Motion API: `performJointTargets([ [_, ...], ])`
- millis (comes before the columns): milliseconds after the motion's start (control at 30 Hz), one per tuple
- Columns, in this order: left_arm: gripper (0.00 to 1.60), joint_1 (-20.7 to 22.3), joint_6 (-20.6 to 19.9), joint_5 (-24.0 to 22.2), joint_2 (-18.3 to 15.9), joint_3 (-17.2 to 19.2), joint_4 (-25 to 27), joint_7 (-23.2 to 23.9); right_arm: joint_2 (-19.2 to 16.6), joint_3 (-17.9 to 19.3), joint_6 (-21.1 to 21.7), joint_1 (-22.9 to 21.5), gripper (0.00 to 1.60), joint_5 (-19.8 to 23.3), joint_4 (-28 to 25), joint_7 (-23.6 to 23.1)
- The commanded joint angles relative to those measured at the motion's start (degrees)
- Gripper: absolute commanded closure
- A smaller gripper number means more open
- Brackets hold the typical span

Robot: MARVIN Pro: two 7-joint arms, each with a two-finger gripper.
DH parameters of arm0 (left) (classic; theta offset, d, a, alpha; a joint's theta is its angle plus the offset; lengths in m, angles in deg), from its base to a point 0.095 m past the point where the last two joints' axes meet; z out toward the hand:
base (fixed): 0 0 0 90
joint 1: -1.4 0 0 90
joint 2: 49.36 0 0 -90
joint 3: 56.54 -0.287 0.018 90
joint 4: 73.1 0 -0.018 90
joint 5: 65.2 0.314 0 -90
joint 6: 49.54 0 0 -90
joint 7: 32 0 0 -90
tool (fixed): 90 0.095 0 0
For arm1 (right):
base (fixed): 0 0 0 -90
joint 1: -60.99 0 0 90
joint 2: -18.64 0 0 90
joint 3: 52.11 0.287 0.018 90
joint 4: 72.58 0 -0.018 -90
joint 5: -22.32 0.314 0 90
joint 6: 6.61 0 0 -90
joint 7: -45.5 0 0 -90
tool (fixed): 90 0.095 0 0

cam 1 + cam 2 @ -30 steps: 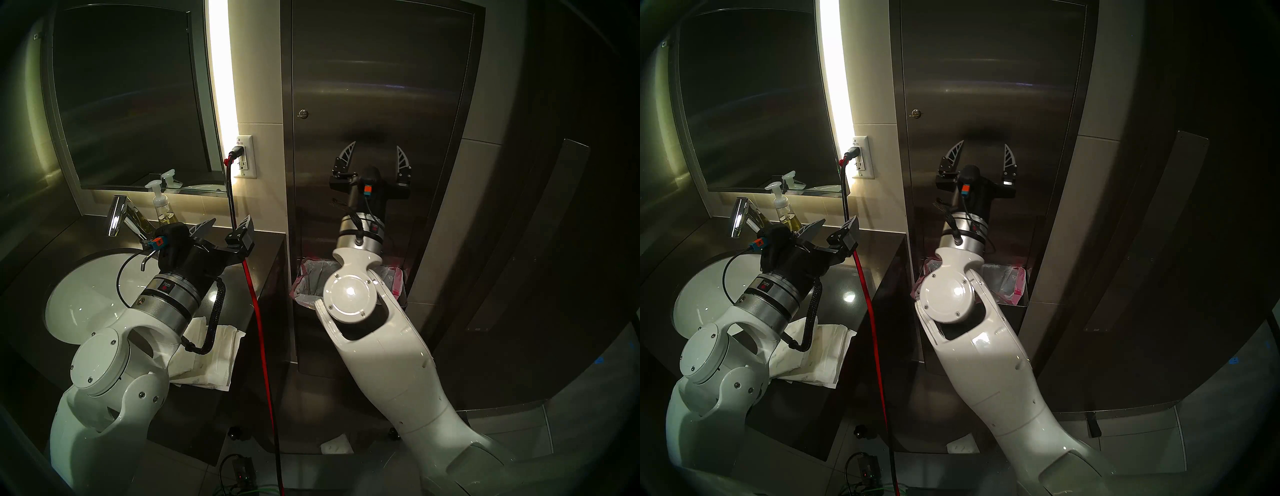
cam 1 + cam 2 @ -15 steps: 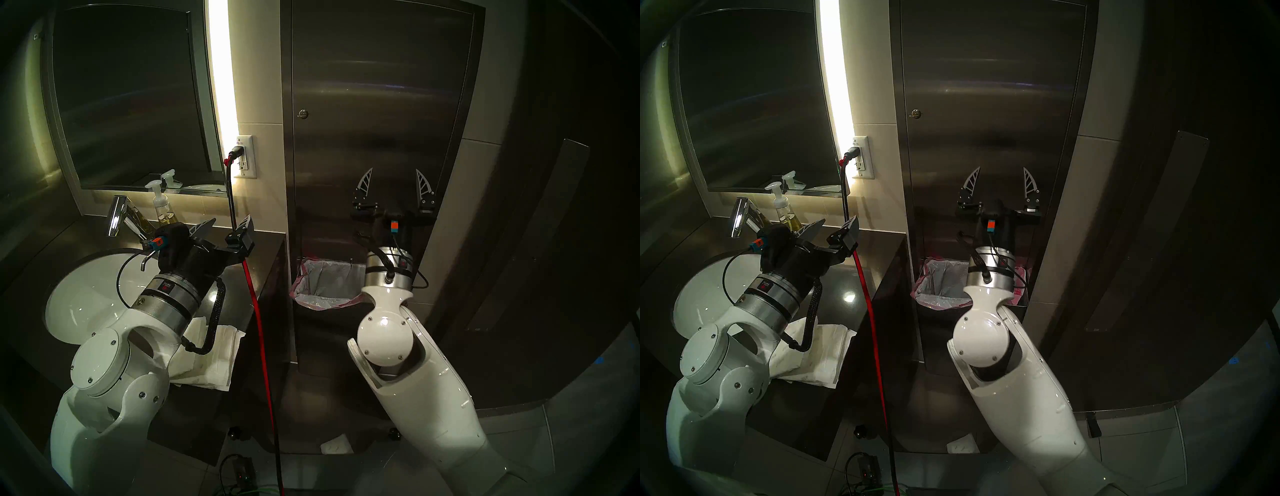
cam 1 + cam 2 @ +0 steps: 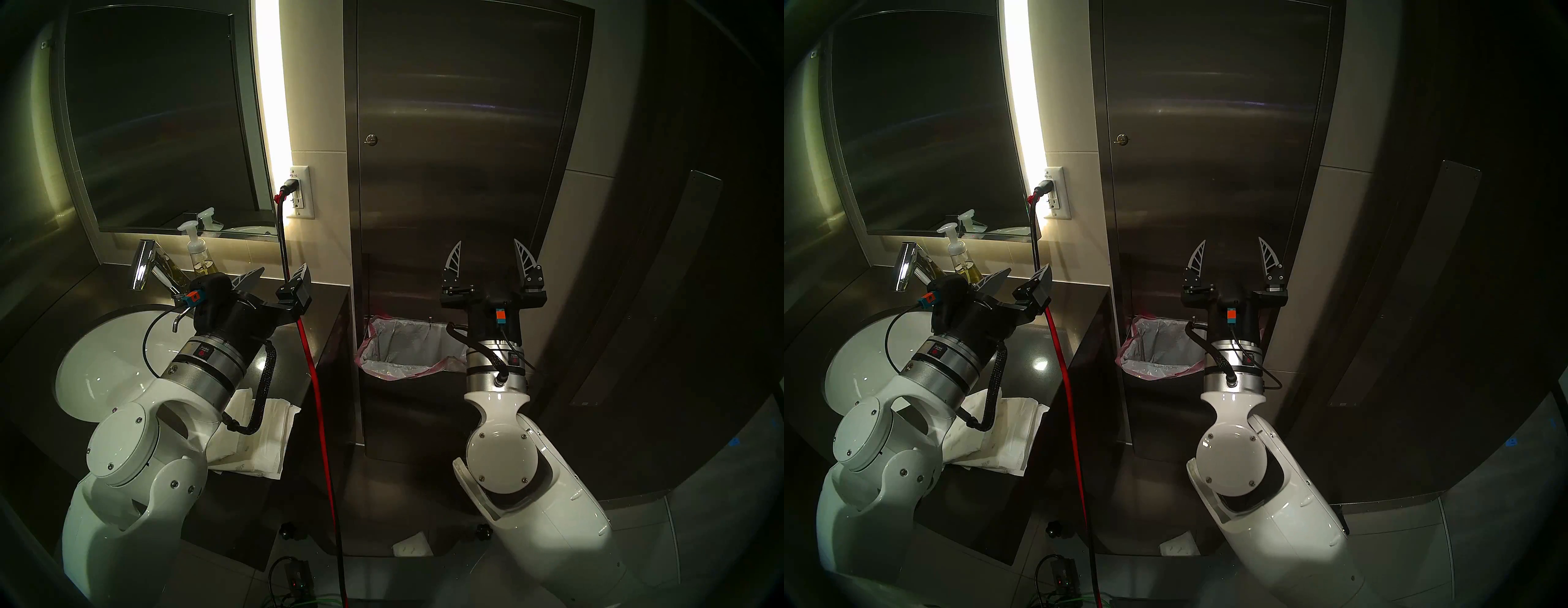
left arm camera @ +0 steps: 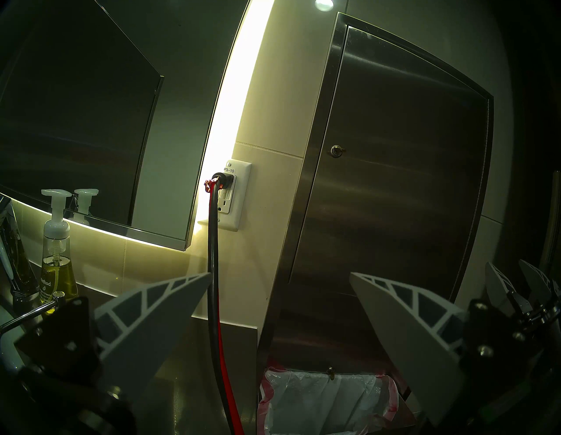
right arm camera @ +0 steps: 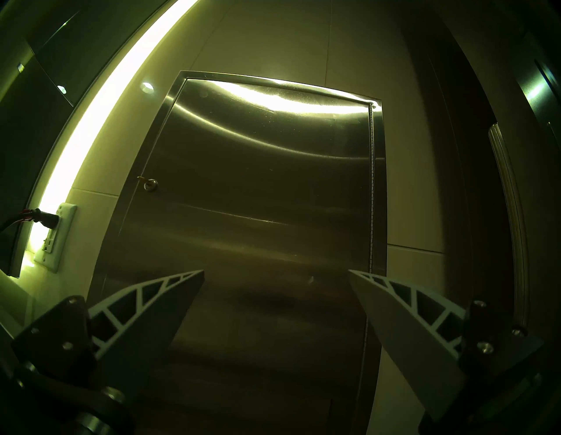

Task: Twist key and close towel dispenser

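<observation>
The towel dispenser (image 3: 458, 127) is a tall brushed steel wall cabinet, and its long door lies flush in its frame. The small brass key (image 3: 371, 139) sits in the round lock at the door's left edge. It also shows in the head stereo right view (image 3: 1122, 138), the left wrist view (image 4: 335, 150) and the right wrist view (image 5: 145, 181). My right gripper (image 3: 487, 241) is open and empty, well below and right of the lock, apart from the door (image 5: 273, 182). My left gripper (image 3: 283, 266) is open and empty over the counter, left of the cabinet.
A lined waste bin (image 3: 403, 348) sits in the cabinet's lower opening. A red and black cable (image 3: 314, 369) hangs from the wall outlet (image 3: 300, 192) between my arms. A soap bottle (image 3: 199, 254), a faucet (image 3: 142, 263), a white sink (image 3: 110, 352) and paper towels (image 3: 259, 441) are on the left.
My right arm has drawn down and to the right, away from the middle of the door, with its gripper still open. The left arm has not moved.
</observation>
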State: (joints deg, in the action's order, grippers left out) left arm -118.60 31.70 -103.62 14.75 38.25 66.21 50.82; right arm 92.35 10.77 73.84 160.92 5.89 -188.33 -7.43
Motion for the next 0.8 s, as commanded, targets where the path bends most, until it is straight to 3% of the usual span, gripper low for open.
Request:
performJointTargets([
  [0, 0.0, 0.1, 0.1, -0.1, 0.0, 0.2, 0.7, 0.1, -1.4, -0.4, -0.7, 1.4, 0.0, -0.4, -3.0, -0.6],
  [700, 0.0, 0.1, 0.0, 0.1, 0.3, 0.2, 0.7, 0.4, -3.3, -1.5, -0.9, 7.6, 0.0, -1.8, -7.5, 0.3],
  [767, 0.0, 0.1, 0.0, 0.1, 0.3, 0.2, 0.7, 0.4, -3.0, -1.6, -1.3, 7.8, 0.0, -3.5, -7.4, 1.8],
])
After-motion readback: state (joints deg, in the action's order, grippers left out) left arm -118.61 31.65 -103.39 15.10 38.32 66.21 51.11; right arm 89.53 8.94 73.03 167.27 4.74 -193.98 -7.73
